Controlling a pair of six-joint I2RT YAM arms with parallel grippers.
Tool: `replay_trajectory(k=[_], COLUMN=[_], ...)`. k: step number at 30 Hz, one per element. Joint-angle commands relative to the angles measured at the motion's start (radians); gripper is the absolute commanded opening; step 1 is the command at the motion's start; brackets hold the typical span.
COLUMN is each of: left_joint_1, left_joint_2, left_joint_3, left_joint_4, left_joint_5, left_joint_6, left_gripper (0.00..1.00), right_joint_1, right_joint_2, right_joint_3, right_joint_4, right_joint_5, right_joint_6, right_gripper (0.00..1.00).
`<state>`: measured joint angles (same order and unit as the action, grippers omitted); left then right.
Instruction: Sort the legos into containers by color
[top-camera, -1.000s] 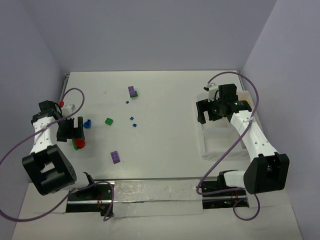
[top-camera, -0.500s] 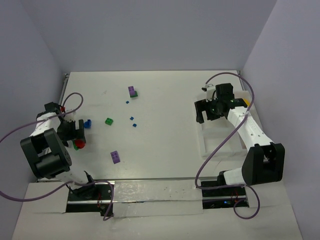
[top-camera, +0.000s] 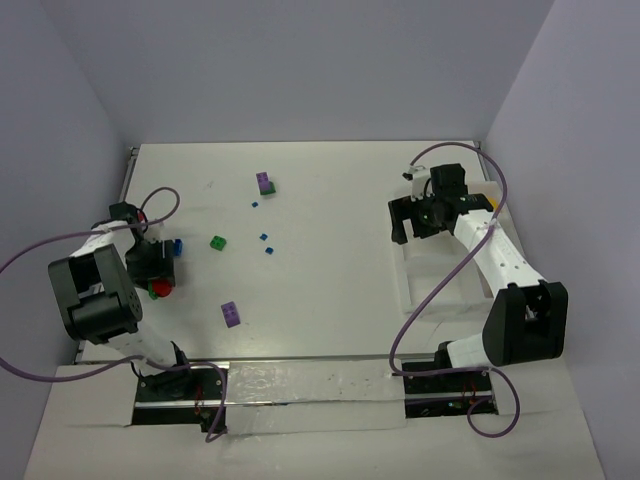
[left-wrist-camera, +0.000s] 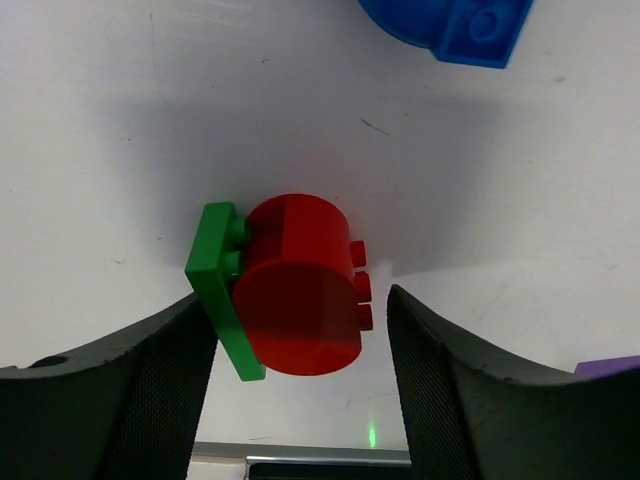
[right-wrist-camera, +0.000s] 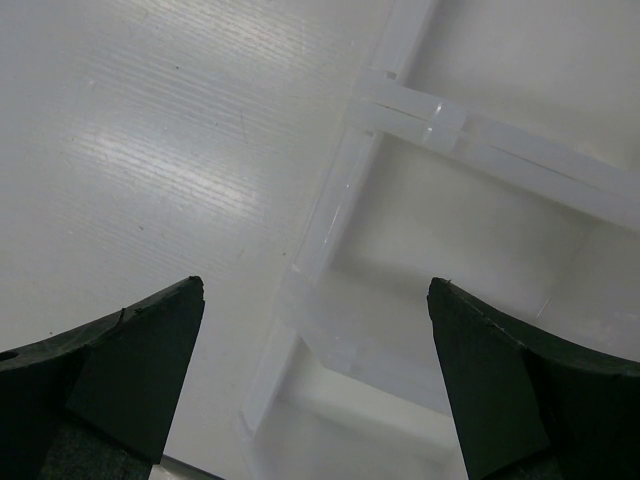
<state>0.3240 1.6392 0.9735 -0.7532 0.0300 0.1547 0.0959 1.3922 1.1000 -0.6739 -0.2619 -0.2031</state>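
The red round lego (left-wrist-camera: 295, 265) lies on its side on the bench (left-wrist-camera: 500, 180), at its left side. A green plate (left-wrist-camera: 222, 290) is attached to one end of it.

- Left wrist view: the left gripper (left-wrist-camera: 300, 315) is partly open and straddles this pair. One finger (left-wrist-camera: 150, 390) meets the lower edge of the green plate. A narrow gap shows between the other finger and the red studs, so nothing is clamped. A blue lego (left-wrist-camera: 450, 25) lies just beyond, and a purple corner (left-wrist-camera: 612, 366) shows at the frame edge.
- Top view only: a green lego (top-camera: 218, 242), a purple lego (top-camera: 231, 313), a purple-on-green stack (top-camera: 265, 183) and tiny blue pieces (top-camera: 266, 237) are scattered across the middle of the bench. From this view the arm covers only part of the red lego.

The white tray (top-camera: 412, 295) sits at the right side.

- Right wrist view: the right gripper (right-wrist-camera: 315, 290) is wide open, holds nothing and hangs over the tray's left wall. The compartments seen here contain no lego.
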Motion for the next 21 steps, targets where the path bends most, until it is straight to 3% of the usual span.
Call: replay_trajectory(k=[1, 5, 10, 16, 21], left_joint_1=[0.001, -0.002, -0.034, -0.229, -0.448], left_joint_2=[0.010, 0.003, -0.053, -0.298, -0.408], left_joint_3=[0.000, 0.003, 0.016, 0.060, 0.099], left_joint_4=[0.028, 0.015, -0.002, 0.087, 0.208], left_joint_5=[-0.056, -0.012, 0.109, 0.324, 0.338], left_joint_6=[-0.025, 0.000, 0.036, 0.063, 0.002], left_gripper=[0.65, 0.44, 0.28, 0.08, 0.00], right_joint_1=[0.007, 0.008, 0.022, 0.050, 0.068], right_joint_2=[-0.002, -0.001, -0.004, -0.011, -0.018], right_joint_3=[0.046, 0.056, 0.080, 0.104, 0.063], right_joint_4=[0.011, 0.013, 0.023, 0.100, 0.284], right_joint_5=[0.009, -0.009, -0.105, -0.337, -0.551], right_joint_6=[-0.003, 0.008, 0.050, 0.251, 0.473], right_gripper=[1.00, 1.00, 1.00, 1.00, 1.00])
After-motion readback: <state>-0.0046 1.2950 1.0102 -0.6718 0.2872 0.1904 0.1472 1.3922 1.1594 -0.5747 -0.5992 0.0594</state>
